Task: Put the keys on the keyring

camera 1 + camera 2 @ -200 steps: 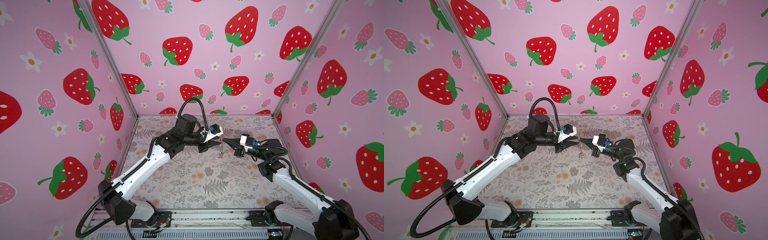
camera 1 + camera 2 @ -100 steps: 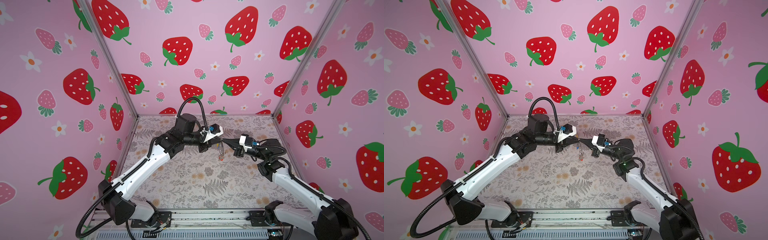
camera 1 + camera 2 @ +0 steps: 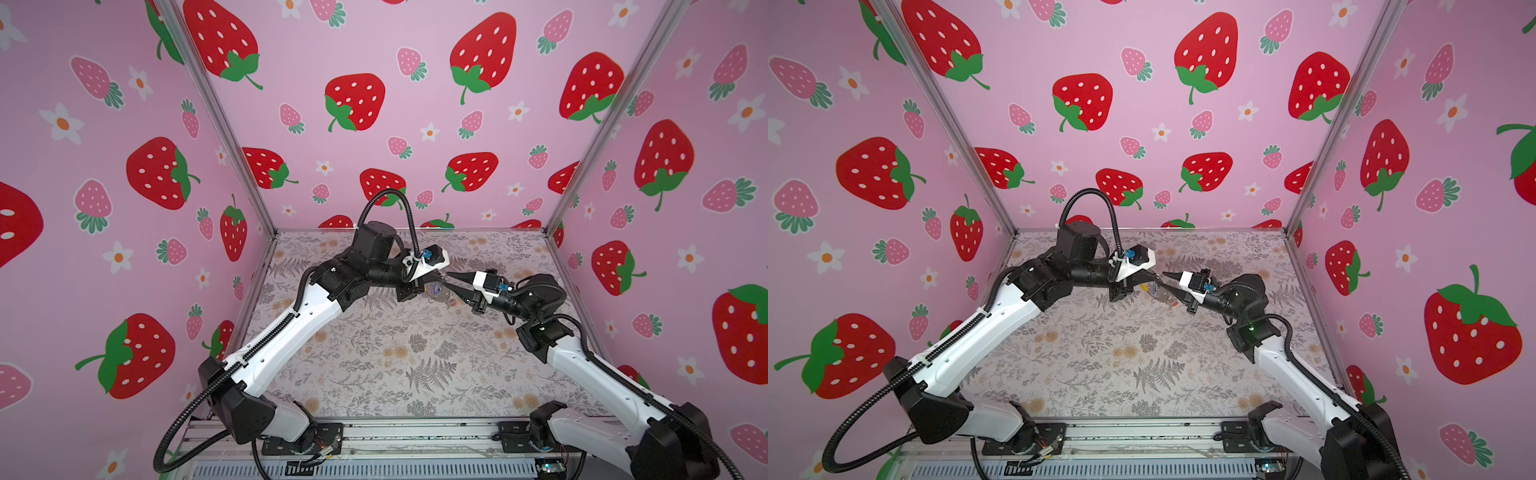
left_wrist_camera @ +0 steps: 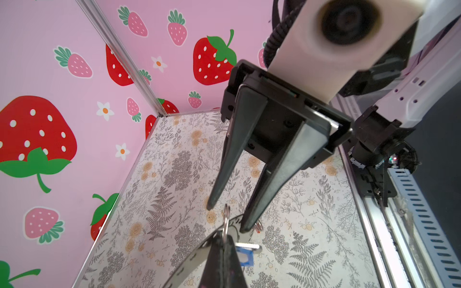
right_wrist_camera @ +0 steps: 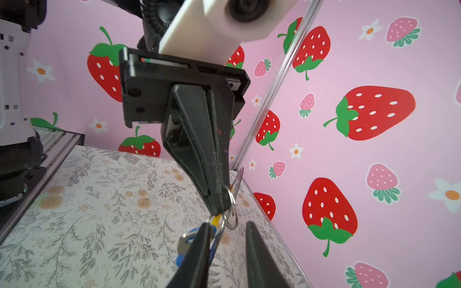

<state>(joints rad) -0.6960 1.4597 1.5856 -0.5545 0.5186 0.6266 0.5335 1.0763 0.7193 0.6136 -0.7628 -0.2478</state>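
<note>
Floral mat (image 3: 415, 353), 1 keyring (image 4: 189, 259) — 1 blue key (image 4: 245, 258)

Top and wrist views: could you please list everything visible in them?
table: one, grey floral, centre
walls: three, pink strawberry print, around table
keyring: one, grey and yellow, held above table
blue-tagged key: one, blue tag, hanging by keyring
red-tagged key: one, red tag, hanging with keyring
left tool: one, black, shut on keyring
right tool: one, black, open, facing left tool
left arm: one, white and black, left
right arm: one, white and black, right
</note>
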